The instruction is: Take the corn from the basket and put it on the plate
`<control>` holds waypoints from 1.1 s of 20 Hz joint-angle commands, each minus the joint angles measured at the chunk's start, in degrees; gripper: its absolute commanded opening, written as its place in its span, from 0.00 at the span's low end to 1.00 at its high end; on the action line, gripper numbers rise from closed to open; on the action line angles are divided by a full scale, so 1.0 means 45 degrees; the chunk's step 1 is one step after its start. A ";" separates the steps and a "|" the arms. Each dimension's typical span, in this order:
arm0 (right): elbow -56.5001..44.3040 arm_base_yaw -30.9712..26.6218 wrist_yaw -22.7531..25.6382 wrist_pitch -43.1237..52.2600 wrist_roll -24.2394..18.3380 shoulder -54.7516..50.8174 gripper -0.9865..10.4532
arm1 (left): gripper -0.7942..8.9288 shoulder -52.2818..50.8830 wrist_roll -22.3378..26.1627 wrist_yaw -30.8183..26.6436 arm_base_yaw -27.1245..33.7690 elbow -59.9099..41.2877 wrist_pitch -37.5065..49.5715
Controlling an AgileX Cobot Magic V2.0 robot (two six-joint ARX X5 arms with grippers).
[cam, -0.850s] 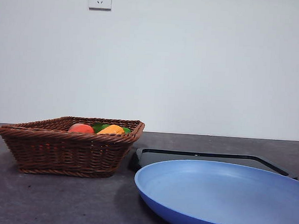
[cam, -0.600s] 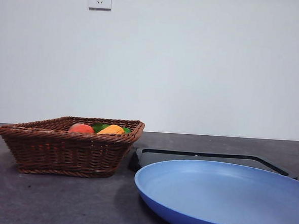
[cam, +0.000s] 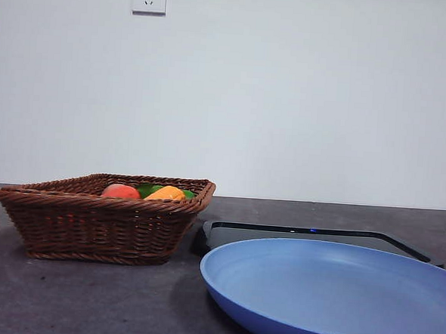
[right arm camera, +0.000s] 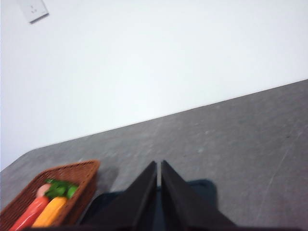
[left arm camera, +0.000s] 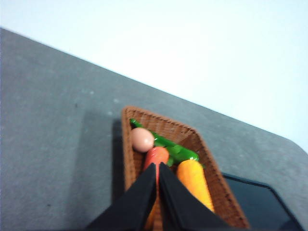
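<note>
Left pincer (left arm camera: 158,166) closed, above basket (left arm camera: 129,144) rim, beside corn (left arm camera: 195,183).

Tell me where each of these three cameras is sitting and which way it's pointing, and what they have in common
Front view: low, at table height, looking level across at the basket, the plate and the wall; no arm shows.
Left wrist view: above the table, looking down over the shut left gripper into the basket onto the corn.
Right wrist view: raised, looking past the shut right gripper over the black tray to the wall.
All three share the basket and corn.
</note>
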 commanded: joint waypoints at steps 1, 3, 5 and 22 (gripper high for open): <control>0.0976 -0.0015 -0.0427 -0.0903 -0.0029 0.0753 0.09 | 0.09 0.0748 0.0262 0.0534 0.0024 0.1190 -0.0452; 0.1763 -0.0015 -0.0879 -0.1695 -0.0423 0.1394 0.09 | 0.09 0.1379 0.0593 0.0991 0.0024 0.1923 -0.0947; 0.2613 -0.0015 -0.1515 -0.2535 -0.0991 0.2161 0.09 | 0.09 0.2152 0.1030 0.1700 0.0024 0.2671 -0.1559; 0.7019 0.0865 -0.3332 -0.9986 -0.5892 0.7077 0.09 | 0.09 0.6494 0.4410 0.5085 -0.0151 0.5411 -0.5877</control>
